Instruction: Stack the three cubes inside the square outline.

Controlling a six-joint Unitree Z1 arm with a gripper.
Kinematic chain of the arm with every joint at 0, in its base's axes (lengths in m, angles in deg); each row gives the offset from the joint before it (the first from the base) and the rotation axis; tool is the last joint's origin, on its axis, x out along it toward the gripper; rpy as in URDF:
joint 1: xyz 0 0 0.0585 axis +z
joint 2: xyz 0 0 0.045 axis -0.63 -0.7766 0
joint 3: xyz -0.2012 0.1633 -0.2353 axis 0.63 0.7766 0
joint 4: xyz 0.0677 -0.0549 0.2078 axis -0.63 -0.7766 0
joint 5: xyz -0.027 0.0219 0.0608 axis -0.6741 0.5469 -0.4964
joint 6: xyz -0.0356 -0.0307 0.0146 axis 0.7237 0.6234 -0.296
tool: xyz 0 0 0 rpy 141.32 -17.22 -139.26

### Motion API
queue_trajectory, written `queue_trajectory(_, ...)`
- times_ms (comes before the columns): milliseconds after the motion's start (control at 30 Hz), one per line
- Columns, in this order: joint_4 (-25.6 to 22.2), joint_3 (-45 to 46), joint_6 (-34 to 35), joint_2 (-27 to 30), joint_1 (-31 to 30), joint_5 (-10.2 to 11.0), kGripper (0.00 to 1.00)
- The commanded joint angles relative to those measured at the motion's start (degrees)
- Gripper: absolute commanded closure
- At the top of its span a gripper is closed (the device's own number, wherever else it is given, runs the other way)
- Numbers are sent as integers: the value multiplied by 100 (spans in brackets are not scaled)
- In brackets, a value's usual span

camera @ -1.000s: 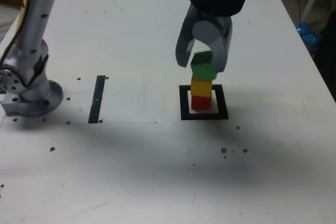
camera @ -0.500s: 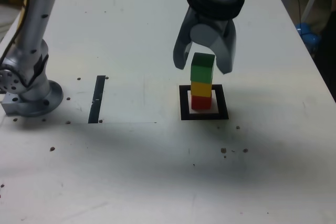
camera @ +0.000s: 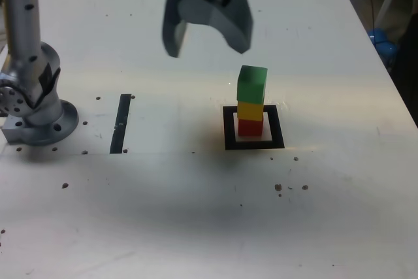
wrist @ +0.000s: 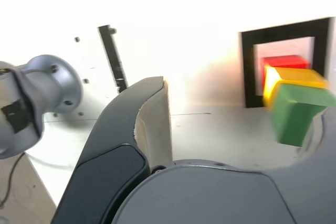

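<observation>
The three cubes stand as one tower inside the square outline (camera: 229, 129): the red cube (camera: 249, 127) at the bottom, the yellow cube (camera: 250, 110) on it, the green cube (camera: 252, 84) on top, turned slightly askew. My gripper (camera: 206, 45) hangs open and empty, raised above the table, up and toward the exterior view's left of the tower, touching nothing. The wrist view shows one finger (wrist: 154, 124) in front, with the green cube (wrist: 298, 111), yellow cube (wrist: 294, 76), red cube (wrist: 282, 62) and square outline (wrist: 249, 72) off to one side.
A narrow black strip (camera: 121, 123) lies on the white table (camera: 196, 213) at the exterior view's left of the outline. The arm's grey base (camera: 36, 106) stands at the left edge. Small dark specks dot the tabletop. Blue objects (camera: 382, 40) sit beyond the right edge.
The jaws stayed open, and the green cube stays on top of the tower. The gripper then rose and swung toward the exterior view's left.
</observation>
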Motion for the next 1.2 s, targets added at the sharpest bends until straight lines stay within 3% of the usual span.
queue_trajectory(0,47,274,62,159,-6,-33,1)
queue_trajectory(233,698,1674,282,796,-5,-191,1)
queue_trajectory(467,1546,2946,353,1192,49,-496,1)
queue_trajectory(1000,2543,4272,154,1262,318,-1067,1)
queue_trajectory(1167,2870,4628,29,1258,406,-1153,1)
